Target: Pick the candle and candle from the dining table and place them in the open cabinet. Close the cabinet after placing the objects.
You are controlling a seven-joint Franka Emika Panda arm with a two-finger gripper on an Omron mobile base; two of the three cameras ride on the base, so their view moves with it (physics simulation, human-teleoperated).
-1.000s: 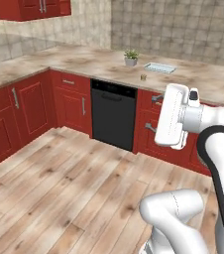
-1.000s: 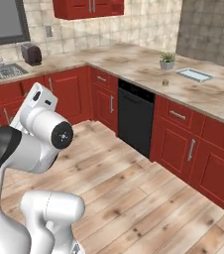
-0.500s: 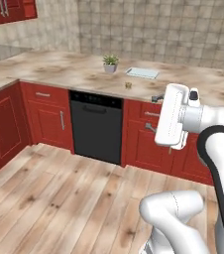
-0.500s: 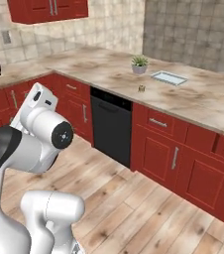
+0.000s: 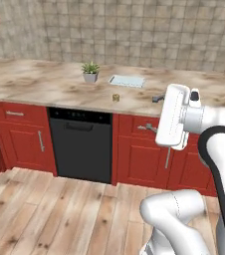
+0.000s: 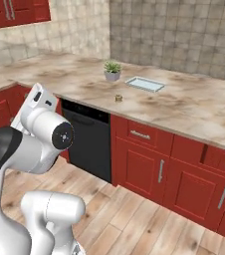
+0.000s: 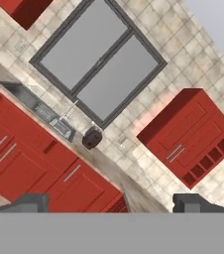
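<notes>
A squat olive-gold candle [image 5: 116,97] [image 6: 118,98] stands near the front edge of the marble-topped dining table [image 5: 40,87] [image 6: 194,112], above the right edge of the dishwasher. My gripper [image 5: 153,113] hangs in front of the counter to the candle's right. It is open, empty and well apart from the candle. In the hand view the gripper [image 7: 111,203] shows two spread tips, looking across the room. A red wall cabinet [image 6: 15,12] with vertical silver handles hangs at the upper left; whether a door is open I cannot tell.
A spiky plant in a grey pot [image 5: 90,71] [image 6: 112,69] and a flat tray [image 5: 127,80] [image 6: 145,83] sit further back on the counter. Below are a black dishwasher [image 5: 82,144] and red fronts. The hand view shows a window [image 7: 96,59], a dark appliance [image 7: 91,139] and another red cabinet [image 7: 193,131].
The base has moved: the whole scene slid left and the counter came closer and more square-on. The arm holds the same pose, jaws still open.
</notes>
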